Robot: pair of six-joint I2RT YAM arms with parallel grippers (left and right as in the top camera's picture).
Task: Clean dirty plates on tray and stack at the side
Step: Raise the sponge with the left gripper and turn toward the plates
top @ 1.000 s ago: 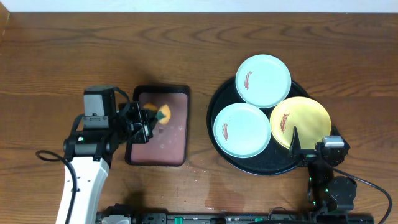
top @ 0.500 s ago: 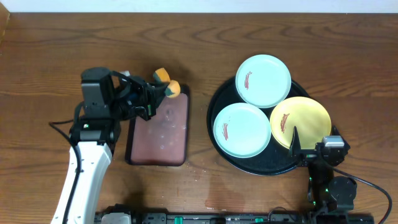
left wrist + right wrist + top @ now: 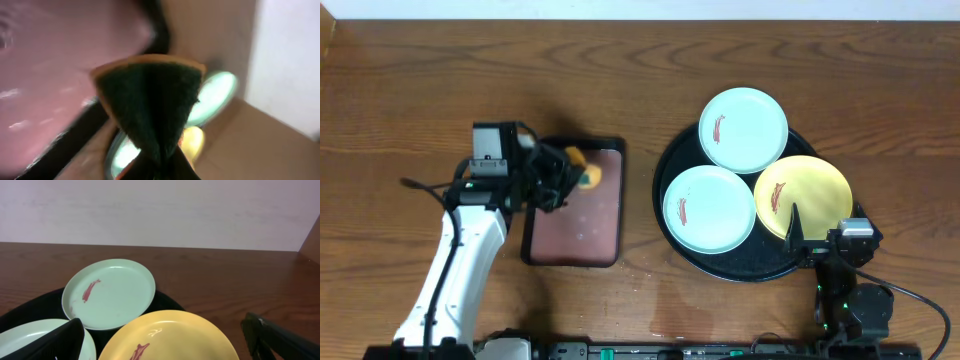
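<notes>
Three dirty plates lie on the round black tray (image 3: 672, 160): a mint-blue plate (image 3: 743, 129) at the back, a mint-blue plate (image 3: 709, 209) at the front left, and a yellow plate (image 3: 803, 196) at the right, each with a reddish smear. My left gripper (image 3: 570, 178) is shut on a folded sponge (image 3: 582, 176), orange with a dark green face (image 3: 150, 100), held over the maroon tray (image 3: 580, 225). My right gripper (image 3: 798, 238) is open and empty at the front edge of the yellow plate (image 3: 170, 335).
The small rectangular maroon tray with a black rim lies left of the round tray and looks wet. Bare wood tabletop (image 3: 410, 100) surrounds both trays. A wall (image 3: 150, 210) stands behind the table.
My left gripper swung with the sponge from over the maroon tray up past its back edge, then came back down over the tray's upper part. The right arm and plates have not moved.
</notes>
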